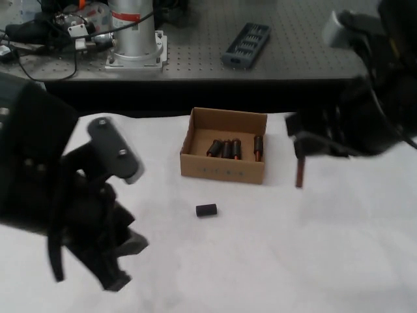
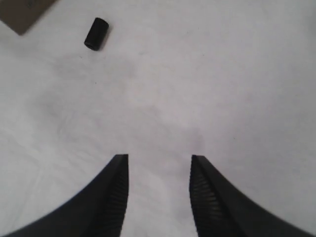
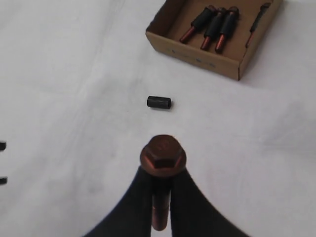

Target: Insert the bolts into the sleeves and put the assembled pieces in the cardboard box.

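**Right claw (image 3: 162, 180) pinches a bolt (image 3: 163, 155); left claw (image 2: 159, 160) spread over the surface (image 1: 293, 248)**

The right claw's fingers press together on the shank of a copper-coloured bolt, just under its hexagonal head. In the high view the bolt hangs upright just to the right of the box (image 1: 221, 171), with its lower end well above the white surface.

The left claw's fingers stand apart with nothing between them, over bare white surface.

One black sleeve (image 1: 206, 210) lies on its side on the surface, near the box's front wall and apart from both claws.

The open box holds four assembled pieces (image 3: 212, 27). Three lie side by side and one lies apart near a side wall.
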Controlling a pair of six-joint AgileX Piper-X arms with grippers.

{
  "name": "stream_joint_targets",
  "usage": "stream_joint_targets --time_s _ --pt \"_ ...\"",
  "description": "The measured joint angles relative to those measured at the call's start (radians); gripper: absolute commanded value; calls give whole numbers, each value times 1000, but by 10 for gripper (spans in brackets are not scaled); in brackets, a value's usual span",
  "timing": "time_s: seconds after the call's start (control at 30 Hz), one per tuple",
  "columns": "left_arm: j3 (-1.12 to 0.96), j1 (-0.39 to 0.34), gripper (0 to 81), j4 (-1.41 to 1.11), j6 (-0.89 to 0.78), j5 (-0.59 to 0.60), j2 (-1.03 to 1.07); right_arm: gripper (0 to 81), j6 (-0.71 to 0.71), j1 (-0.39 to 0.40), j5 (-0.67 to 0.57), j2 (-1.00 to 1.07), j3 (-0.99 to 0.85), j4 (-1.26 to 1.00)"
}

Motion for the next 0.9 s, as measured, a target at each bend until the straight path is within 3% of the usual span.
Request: stream_joint_targets --time_s 0.17,0.33,0.47,0.7,0.9 --pt "0 0 427 -118 0 39 82 19 0 0 -8 -91 91 -3" --pt "-12 0 425 -238 19 47 194 19 -1 0 -25 -242 194 -14" --pt "-101 0 425 -278 186 52 352 19 -3 0 -40 -321 243 -17" --pt "-321 0 425 -252 351 53 584 19 -3 0 -90 -344 266 -20" --pt "-429 -2 419 -195 363 53 679 19 -3 0 -99 -346 270 -20"
